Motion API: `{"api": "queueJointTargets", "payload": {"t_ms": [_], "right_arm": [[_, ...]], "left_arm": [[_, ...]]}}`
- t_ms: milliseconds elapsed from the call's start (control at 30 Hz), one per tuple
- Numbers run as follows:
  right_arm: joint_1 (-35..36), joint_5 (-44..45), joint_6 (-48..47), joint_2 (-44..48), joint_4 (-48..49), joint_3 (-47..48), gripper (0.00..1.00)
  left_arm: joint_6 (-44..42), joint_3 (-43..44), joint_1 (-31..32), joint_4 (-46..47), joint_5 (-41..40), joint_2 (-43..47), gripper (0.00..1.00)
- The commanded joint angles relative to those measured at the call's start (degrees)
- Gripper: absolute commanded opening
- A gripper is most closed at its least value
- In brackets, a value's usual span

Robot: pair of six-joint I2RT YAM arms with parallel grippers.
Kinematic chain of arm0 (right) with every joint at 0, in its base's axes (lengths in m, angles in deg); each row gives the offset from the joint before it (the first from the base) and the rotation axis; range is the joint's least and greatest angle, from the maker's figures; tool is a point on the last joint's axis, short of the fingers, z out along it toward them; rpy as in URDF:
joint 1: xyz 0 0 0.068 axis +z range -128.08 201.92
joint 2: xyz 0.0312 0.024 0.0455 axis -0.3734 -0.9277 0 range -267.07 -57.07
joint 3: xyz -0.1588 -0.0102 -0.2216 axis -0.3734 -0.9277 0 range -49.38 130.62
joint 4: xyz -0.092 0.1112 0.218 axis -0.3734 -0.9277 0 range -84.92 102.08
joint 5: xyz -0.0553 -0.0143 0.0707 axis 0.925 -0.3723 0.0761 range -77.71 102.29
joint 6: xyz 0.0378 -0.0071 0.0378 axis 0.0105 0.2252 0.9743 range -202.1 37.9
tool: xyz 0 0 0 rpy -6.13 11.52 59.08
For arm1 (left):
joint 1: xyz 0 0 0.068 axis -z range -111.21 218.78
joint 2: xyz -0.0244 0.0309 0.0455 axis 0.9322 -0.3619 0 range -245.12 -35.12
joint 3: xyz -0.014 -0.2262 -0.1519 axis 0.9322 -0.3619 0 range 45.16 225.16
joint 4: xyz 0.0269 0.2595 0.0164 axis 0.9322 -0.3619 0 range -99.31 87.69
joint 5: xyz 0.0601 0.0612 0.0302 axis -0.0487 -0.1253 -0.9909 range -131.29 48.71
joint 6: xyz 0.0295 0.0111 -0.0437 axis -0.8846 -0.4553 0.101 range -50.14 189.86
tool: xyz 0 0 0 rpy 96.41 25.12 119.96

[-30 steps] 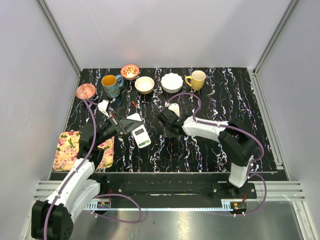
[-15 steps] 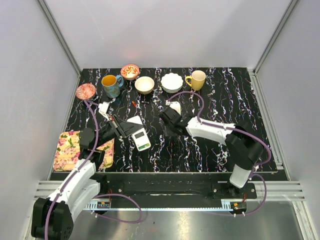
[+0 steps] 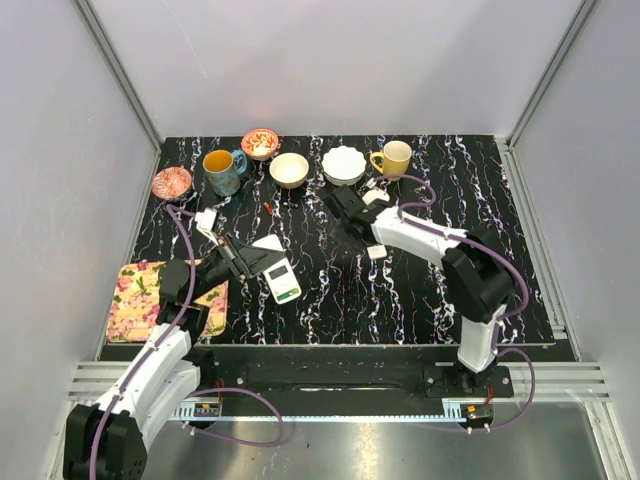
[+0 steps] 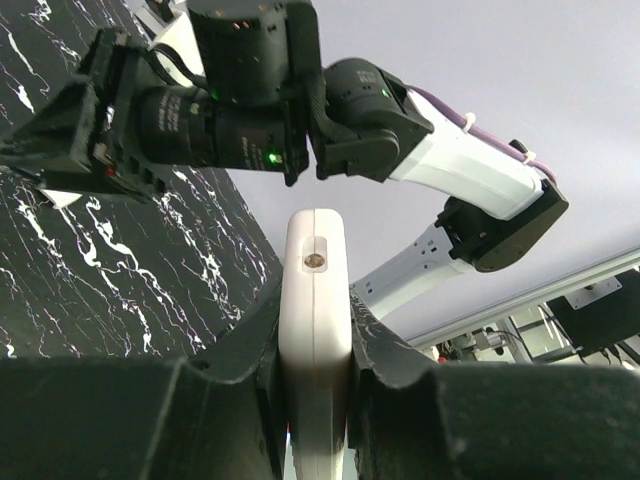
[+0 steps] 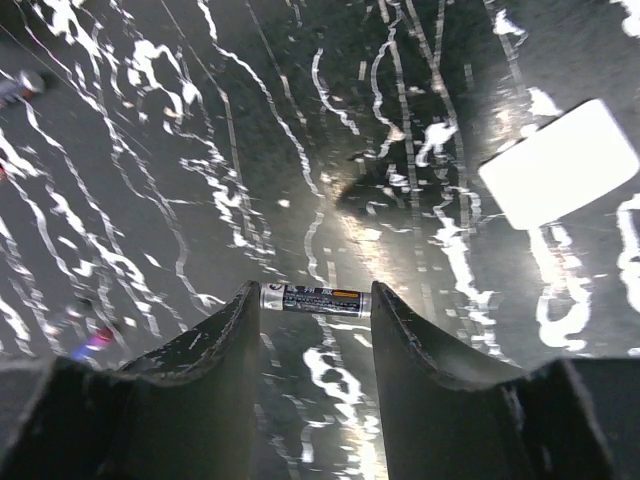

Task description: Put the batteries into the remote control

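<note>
both grippers loaded over the black table

the black marbled table (image 3: 500, 210) lies under both tools. the left gripper (image 3: 243, 257) is closed to the thickness of the remote control (image 4: 314, 300), clamping it edge-on between its fingers, with the slab sticking out past the tips. the right gripper (image 5: 315, 315) is about half open on one battery (image 5: 315, 298), held crosswise at its fingertips. a small white panel (image 5: 560, 165) lies flat on the table ahead of that gripper, off to the right in its own view.
</note>
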Motion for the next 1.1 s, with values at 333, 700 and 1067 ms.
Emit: {"api": "queueJointTargets", "payload": {"t_ms": [333, 700, 1067], "right_arm": [[-1.9, -7.3, 41.4, -10.5, -13.2, 6.8, 0.0], [-1.7, -4.4, 42.7, -13.1, -24.6, 11.4, 0.31], [-1.8, -5.2, 38.7, -13.2, -24.5, 11.2, 0.67]], "left_arm": [[2.4, -2.7, -0.1, 4.8, -3.9, 2.6, 0.0], [2.8, -3.3, -0.1, 5.6, -4.5, 1.6, 0.0], [2.6, -3.5, -0.1, 3.5, -4.5, 1.9, 0.0]]}}
